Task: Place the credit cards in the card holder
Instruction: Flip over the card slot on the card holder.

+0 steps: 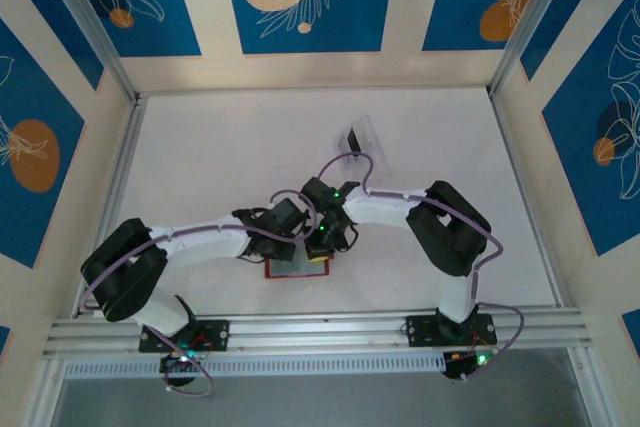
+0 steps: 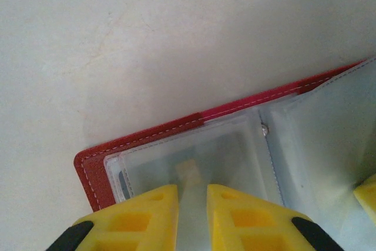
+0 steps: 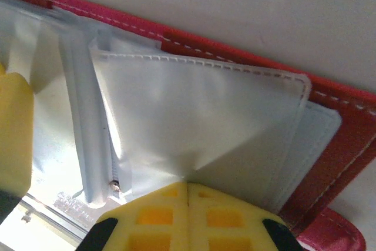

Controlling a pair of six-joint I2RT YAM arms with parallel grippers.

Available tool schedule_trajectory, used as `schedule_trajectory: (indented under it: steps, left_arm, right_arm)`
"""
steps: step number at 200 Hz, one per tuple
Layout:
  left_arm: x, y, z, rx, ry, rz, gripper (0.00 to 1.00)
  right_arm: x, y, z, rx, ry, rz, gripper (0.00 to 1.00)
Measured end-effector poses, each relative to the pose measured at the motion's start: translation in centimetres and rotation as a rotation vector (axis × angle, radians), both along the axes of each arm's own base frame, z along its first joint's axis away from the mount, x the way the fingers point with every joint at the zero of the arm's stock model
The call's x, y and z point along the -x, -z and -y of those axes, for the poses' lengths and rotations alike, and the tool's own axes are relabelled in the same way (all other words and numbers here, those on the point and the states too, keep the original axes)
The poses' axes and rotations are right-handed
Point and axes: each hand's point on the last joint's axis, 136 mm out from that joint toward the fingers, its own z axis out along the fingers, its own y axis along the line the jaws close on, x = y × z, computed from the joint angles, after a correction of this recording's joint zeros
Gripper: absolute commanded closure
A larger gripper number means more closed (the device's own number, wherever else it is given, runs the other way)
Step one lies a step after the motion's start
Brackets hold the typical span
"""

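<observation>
On the white tabletop [image 1: 200,167], the left gripper [image 1: 293,245] and right gripper [image 1: 320,245] meet over a small red folding card holder [image 1: 296,268] lying open near the front edge — a clear plastic tray [image 1: 358,137] sits well behind.

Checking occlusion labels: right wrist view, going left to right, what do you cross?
Order: left end effector's yellow finger → pale grey stitched spine → lifted clear plastic sleeve → red cover of the folding card holder.

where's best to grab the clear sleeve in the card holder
Pinch the clear sleeve at its loose edge, from the side away from the card holder's red border: it is thin, floppy and fixed at the spine. The right fingers grip there.
</observation>
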Motion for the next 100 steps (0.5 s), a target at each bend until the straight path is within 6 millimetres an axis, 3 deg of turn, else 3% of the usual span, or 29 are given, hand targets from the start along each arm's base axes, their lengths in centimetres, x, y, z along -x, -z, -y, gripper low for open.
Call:
schedule_trajectory:
  steps: [100]
  left_arm:
    - [0.21, 0.20, -0.38, -0.008, 0.000, 0.009, 0.80]
  right_arm:
    - [-0.61, -0.17, 0.00, -0.027, 0.019, -0.010, 1.00]
